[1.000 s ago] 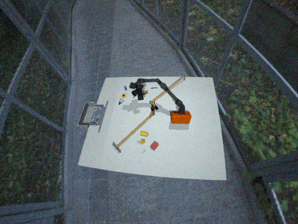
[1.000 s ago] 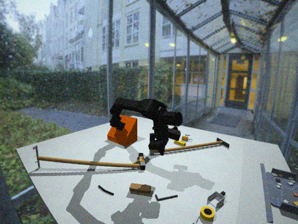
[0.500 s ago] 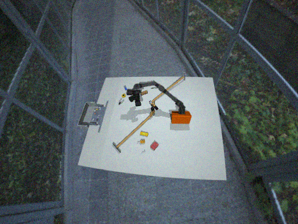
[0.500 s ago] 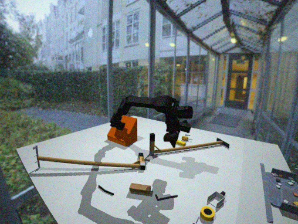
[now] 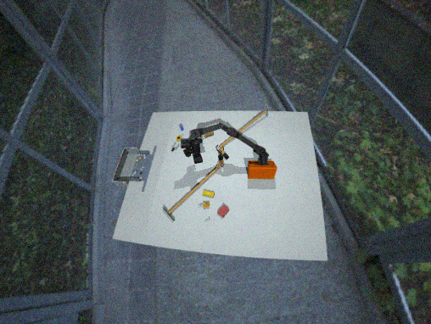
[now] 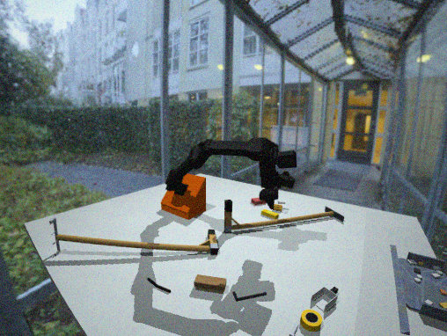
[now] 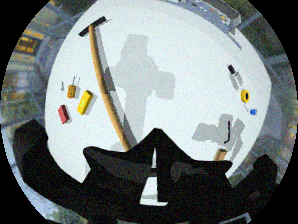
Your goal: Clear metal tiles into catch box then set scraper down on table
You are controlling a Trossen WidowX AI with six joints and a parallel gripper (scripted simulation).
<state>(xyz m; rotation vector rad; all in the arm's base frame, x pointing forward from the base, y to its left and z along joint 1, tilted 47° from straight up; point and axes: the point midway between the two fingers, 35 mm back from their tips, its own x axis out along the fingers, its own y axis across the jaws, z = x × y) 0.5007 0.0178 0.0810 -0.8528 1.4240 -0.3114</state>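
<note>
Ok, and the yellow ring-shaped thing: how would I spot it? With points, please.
From the orange base block (image 5: 262,170) (image 6: 196,193), look across the white table to its far side. A round yellow ring (image 5: 179,138) (image 6: 304,319) (image 7: 243,96) with a black centre lies there; the nearby small cylinder (image 5: 181,127) (image 7: 253,112) is blue.
</note>
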